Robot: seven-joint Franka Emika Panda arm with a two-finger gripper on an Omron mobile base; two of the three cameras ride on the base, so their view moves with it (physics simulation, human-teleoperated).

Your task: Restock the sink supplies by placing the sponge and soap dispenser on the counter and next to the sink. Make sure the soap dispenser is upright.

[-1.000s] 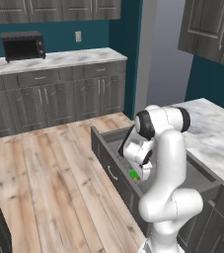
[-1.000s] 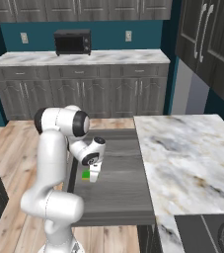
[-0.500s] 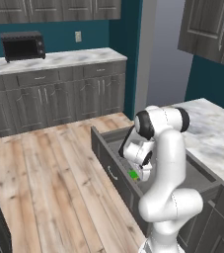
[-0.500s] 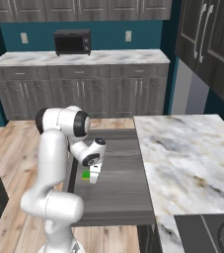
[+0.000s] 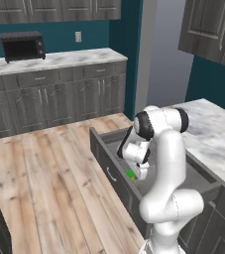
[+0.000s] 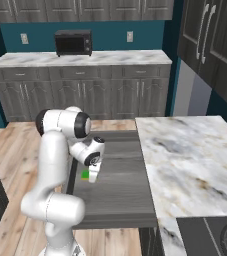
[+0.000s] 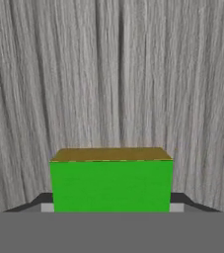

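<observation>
Open grey drawer (image 6: 116,185) (wood-grain floor) carries the sponge (image 7: 111,186).

Sponge (image 7: 111,185): small rectangular block, bright green body with a thin yellow layer along its upper face in the hand view.
Sponge, pose: broad green side faces the hand camera; edges run level and square.
Sponge, place: inside the open drawer (image 6: 116,185), over its grey wood-grain floor; seen as a small green patch (image 5: 131,173) beside the arm's lower end, also (image 6: 85,175).
Sponge, contact: sits between the two dark tips of the claw (image 7: 111,203), which show at either lower corner of the block; whether they press on it cannot be told.
Bench (image 6: 195,165): white-and-grey veined marble top, lying just beside the drawer.
</observation>
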